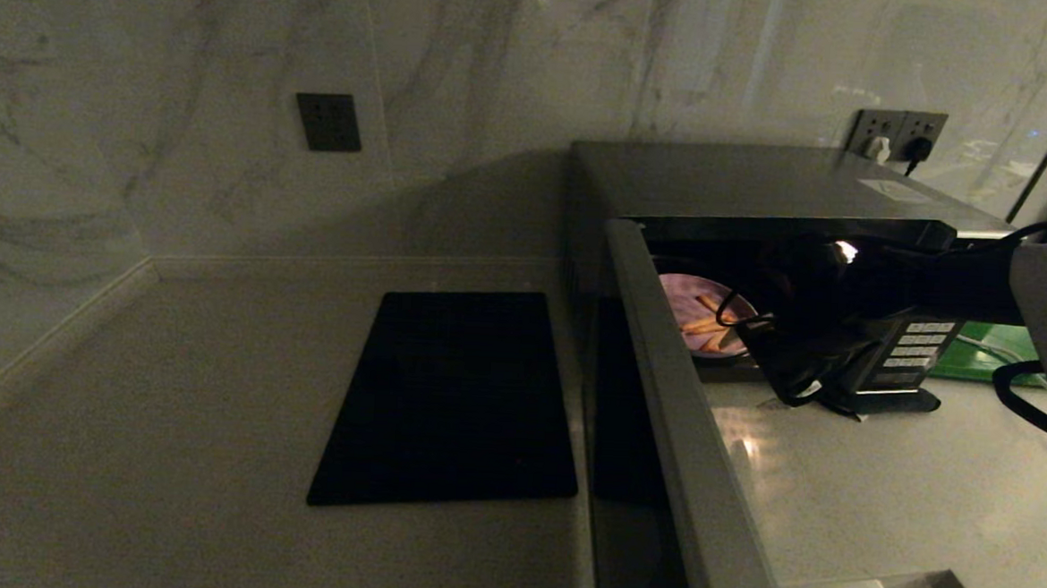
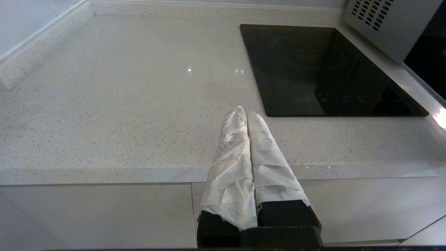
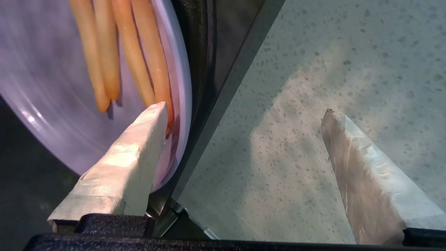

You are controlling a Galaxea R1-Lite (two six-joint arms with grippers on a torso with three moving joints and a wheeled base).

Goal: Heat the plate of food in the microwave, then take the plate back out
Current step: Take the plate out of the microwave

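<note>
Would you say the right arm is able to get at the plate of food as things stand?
Probably yes: the microwave door stands open, and the open right gripper already has one finger above the plate of food rim.

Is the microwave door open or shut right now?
Open. The door swings out toward the camera, exposing the microwave cavity with the plate of food inside.
</note>
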